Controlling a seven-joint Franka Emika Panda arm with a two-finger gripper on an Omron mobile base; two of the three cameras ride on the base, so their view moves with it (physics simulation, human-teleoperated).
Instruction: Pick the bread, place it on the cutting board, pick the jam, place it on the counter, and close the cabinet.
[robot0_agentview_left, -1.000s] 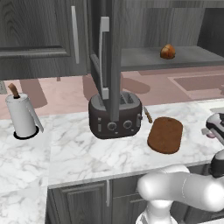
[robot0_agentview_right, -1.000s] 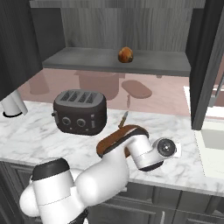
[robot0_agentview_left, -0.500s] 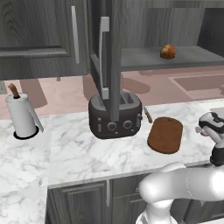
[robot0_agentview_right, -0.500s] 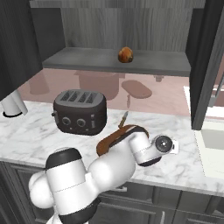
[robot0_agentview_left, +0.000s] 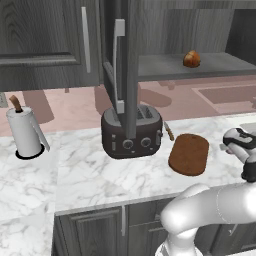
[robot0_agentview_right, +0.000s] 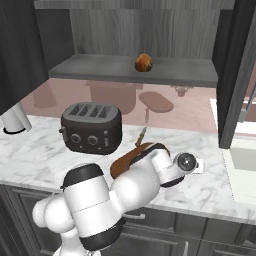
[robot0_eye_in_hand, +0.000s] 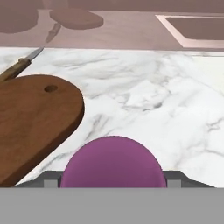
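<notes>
Claw (robot0_agentview_right: 197, 165) low over white marble surface (robot0_agentview_left: 100, 175), right of cutting board (robot0_agentview_left: 188, 154). In hand view, purple rounded jam (robot0_eye_in_hand: 113, 162) sits right at the claw tips at bottom edge, apparently gripped between them; contact of tips themselves hard to see. Cutting board (robot0_eye_in_hand: 30, 118) lies flat on surface just left of jam, hole near its rounded end; knife (robot0_eye_in_hand: 19, 65) beside its far edge. Bread (robot0_agentview_right: 143, 62) on cabinet shelf, alone, well above surface. Cabinet (robot0_agentview_left: 125, 55) open, door edge with silver bar handle sticking out over toaster (robot0_agentview_left: 132, 132). Toaster dark, four slots, knobs on front, left of board. Paper towel roll (robot0_agentview_left: 25, 131) upright at far left of surface. No readable writing, brands or labels anywhere.
</notes>
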